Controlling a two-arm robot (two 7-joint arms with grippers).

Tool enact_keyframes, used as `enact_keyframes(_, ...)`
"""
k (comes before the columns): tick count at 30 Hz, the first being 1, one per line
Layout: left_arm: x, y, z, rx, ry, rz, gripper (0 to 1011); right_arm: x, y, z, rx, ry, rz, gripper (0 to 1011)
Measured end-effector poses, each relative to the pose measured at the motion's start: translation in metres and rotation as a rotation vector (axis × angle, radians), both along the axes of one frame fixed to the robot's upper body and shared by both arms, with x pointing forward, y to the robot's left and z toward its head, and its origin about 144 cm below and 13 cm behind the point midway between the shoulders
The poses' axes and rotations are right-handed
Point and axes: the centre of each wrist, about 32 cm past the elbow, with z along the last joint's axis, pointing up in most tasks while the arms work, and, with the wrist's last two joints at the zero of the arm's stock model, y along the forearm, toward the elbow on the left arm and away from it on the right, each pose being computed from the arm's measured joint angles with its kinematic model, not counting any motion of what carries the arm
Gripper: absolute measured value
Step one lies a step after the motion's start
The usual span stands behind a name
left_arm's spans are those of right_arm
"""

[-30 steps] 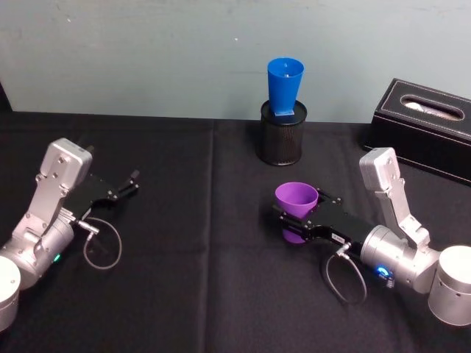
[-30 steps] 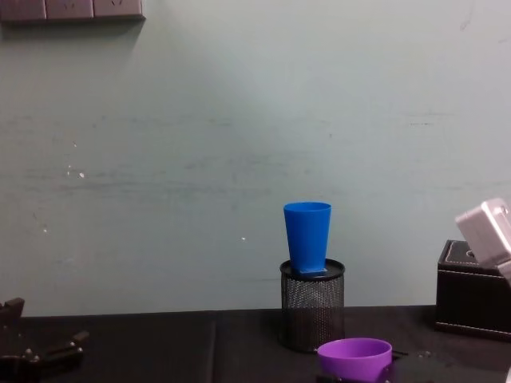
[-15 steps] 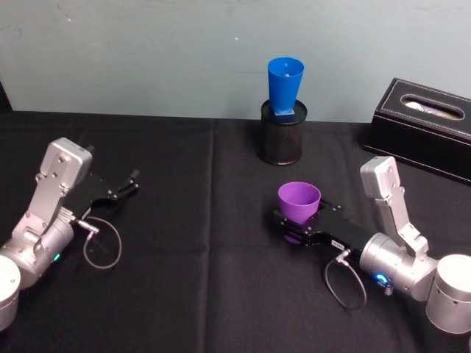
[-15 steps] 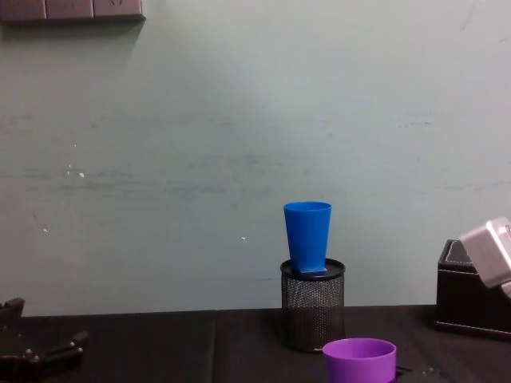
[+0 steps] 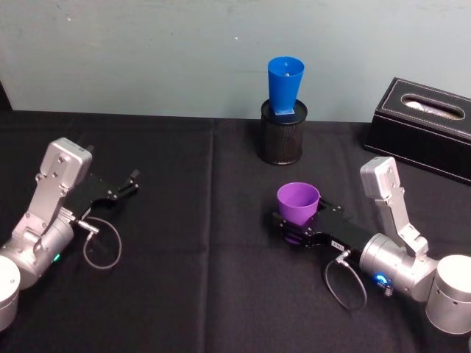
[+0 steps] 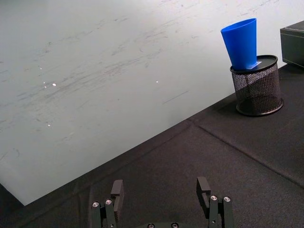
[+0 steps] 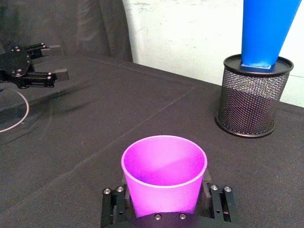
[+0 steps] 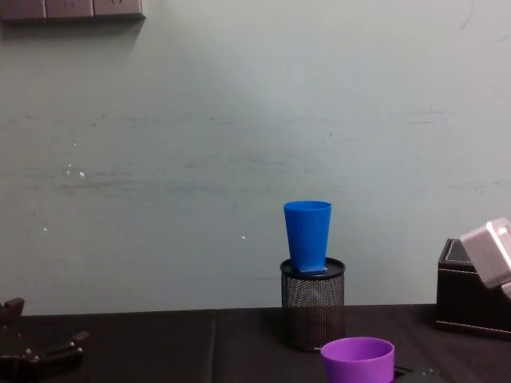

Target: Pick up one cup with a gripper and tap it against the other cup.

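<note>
Right gripper (image 5: 296, 227) opens around the purple cup (image 5: 297, 203) low on its body. Judged light, smooth, thin-walled: slippery, so release gently. Left gripper (image 5: 126, 187) idle, spread wide.

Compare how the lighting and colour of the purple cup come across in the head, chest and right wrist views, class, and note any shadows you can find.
Head view: purple cup evenly lit, muted violet, and the black cloth swallows any shadow. Right wrist view: the cup reads brighter magenta, with a diagonal shadow band inside it. Chest view: its rim looks flat lilac and the wall is soft and glare-free.
</note>
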Motion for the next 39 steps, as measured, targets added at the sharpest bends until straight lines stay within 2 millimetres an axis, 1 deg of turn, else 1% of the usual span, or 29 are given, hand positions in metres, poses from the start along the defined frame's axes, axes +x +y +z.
enact_keyframes(1,0.000,0.000,0.000,0.000,0.000,0.000,1005,0.000,0.000,0.000,0.000,0.000,0.000,853)
enact_keyframes(3,0.000,0.000,0.000,0.000,0.000,0.000,1005,0.000,0.000,0.000,0.000,0.000,0.000,883)
enact_keyframes(4,0.000,0.000,0.000,0.000,0.000,0.000,1004,0.000,0.000,0.000,0.000,-0.001,0.000,931)
enact_keyframes(7,0.000,0.000,0.000,0.000,0.000,0.000,1005,0.000,0.000,0.000,-0.001,-0.001,0.001,974)
enact_keyframes(8,0.000,0.000,0.000,0.000,0.000,0.000,1005,0.000,0.000,0.000,-0.001,-0.001,0.001,1003)
enact_keyframes(24,0.000,0.000,0.000,0.000,0.000,0.000,1005,0.000,0.000,0.002,0.001,-0.011,-0.001,1003)
enact_keyframes(39,0.000,0.000,0.000,0.000,0.000,0.000,1004,-0.009,-0.004,0.013,0.034,-0.099,-0.031,1002)
